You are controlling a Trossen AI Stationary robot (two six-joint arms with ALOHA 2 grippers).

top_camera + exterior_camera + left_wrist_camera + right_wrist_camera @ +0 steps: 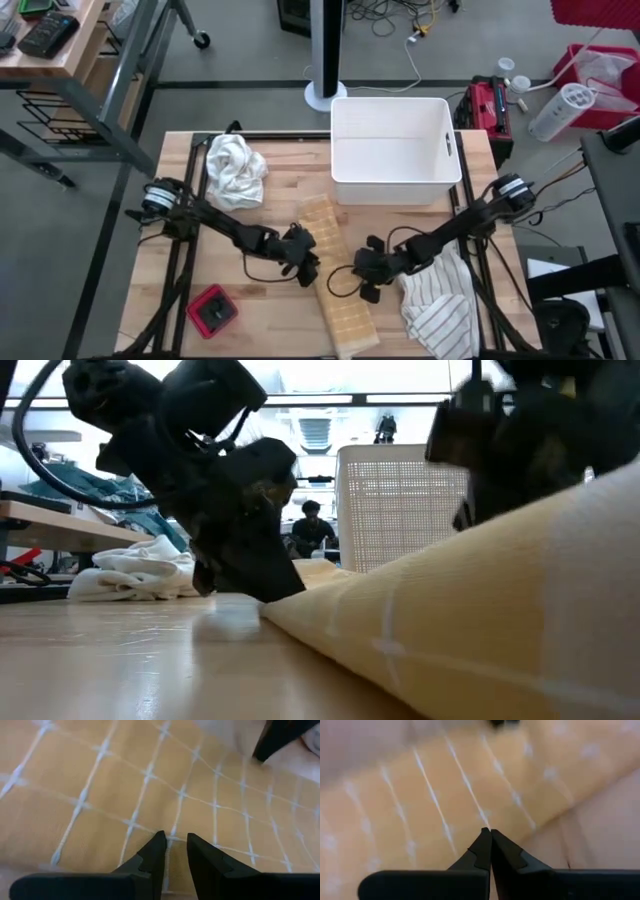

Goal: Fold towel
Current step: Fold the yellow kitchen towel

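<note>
From above, a yellow checked towel (335, 290) is seen lying as a long narrow strip on the wooden table (260, 325), running from near the white bin (395, 150) to the front edge; it is judged already folded lengthwise, with the end-to-end fold still left to do. The left gripper (308, 258) is placed at the strip's left edge, the right gripper (362, 272) just beside its right edge. A striped cloth (440, 300) and a red object (212, 310) are shown only here. At table height, the towel's raised thickness is revealed, and a person (310, 525) is seen beyond. From the left wrist, fingers are seen slightly apart over the weave, nothing clamped. From the right wrist, fingers are seen pressed together, empty, above the towel
</note>
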